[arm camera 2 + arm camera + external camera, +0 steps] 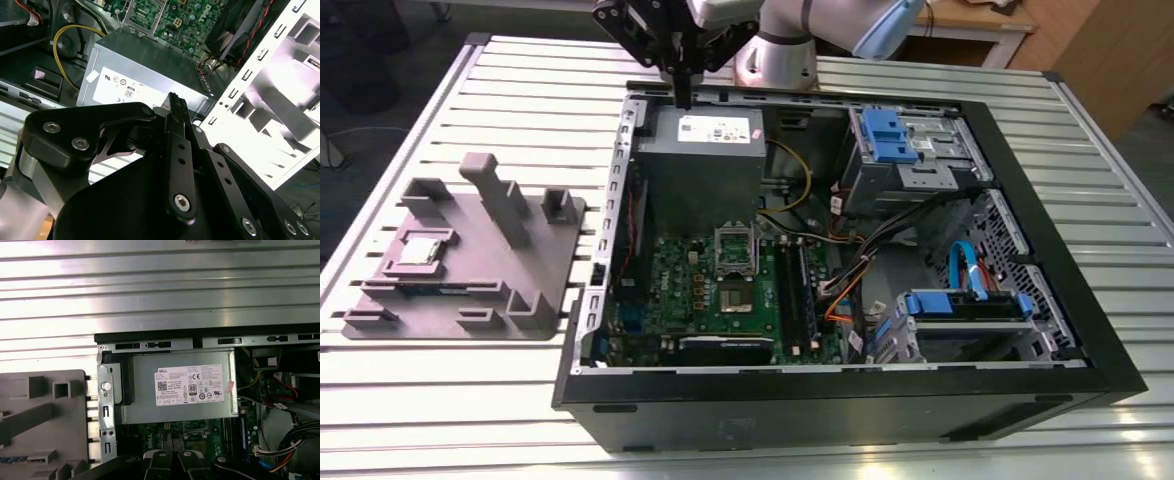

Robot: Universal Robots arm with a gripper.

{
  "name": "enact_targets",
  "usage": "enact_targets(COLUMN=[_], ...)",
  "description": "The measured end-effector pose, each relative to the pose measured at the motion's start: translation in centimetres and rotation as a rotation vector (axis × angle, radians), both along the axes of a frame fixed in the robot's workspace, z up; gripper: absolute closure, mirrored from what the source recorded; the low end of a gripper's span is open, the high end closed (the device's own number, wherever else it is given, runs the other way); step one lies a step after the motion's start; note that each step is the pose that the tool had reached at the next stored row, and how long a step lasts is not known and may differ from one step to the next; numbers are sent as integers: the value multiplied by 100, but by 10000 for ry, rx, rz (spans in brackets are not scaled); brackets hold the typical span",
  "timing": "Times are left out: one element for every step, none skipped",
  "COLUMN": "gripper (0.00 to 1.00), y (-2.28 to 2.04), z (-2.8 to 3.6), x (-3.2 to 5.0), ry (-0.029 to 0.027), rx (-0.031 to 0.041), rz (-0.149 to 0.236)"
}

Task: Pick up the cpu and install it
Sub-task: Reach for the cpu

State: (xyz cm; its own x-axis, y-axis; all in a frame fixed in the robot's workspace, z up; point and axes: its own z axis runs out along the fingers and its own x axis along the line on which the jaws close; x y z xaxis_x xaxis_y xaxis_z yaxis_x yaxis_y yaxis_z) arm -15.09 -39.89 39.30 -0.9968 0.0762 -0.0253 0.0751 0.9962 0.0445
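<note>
The cpu, a small silvery square chip, lies in a recess of the grey plastic tray on the exterior view's left, outside the computer case. My gripper hangs over the back edge of the case, above the grey power supply, far from the cpu. Its black fingers are shut together with nothing between them. The silver socket frame sits on the green motherboard in front of the power supply. The first wrist view shows the fingers, the power supply and part of the tray.
The open black computer case lies on a slatted metal table. Blue drive cages and loose cables fill its right side in the exterior view. Black memory sticks stand next to the socket. The tray has a tall upright post.
</note>
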Motion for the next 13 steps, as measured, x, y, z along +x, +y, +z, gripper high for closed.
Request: enact_targets(gripper=[90, 90, 90, 90, 90, 90, 90, 90, 90, 90, 90, 90, 90], y=[0, 0, 0, 0, 0, 0, 0, 0, 0, 0, 0, 0, 0], z=[0, 0, 0, 0, 0, 0, 0, 0, 0, 0, 0, 0, 0], x=[-8, -15, -22, -28, -33, -38, -43, -48, -53, -57, -61, -65, -70], ry=[0, 0, 0, 1, 1, 0, 0, 0, 0, 0, 0, 0, 0], rx=[-1, 0, 1, -1, -1, -1, 0, 0, 0, 0, 0, 0, 0], rz=[0, 0, -1, 0, 0, 0, 0, 0, 0, 1, 0, 1, 0])
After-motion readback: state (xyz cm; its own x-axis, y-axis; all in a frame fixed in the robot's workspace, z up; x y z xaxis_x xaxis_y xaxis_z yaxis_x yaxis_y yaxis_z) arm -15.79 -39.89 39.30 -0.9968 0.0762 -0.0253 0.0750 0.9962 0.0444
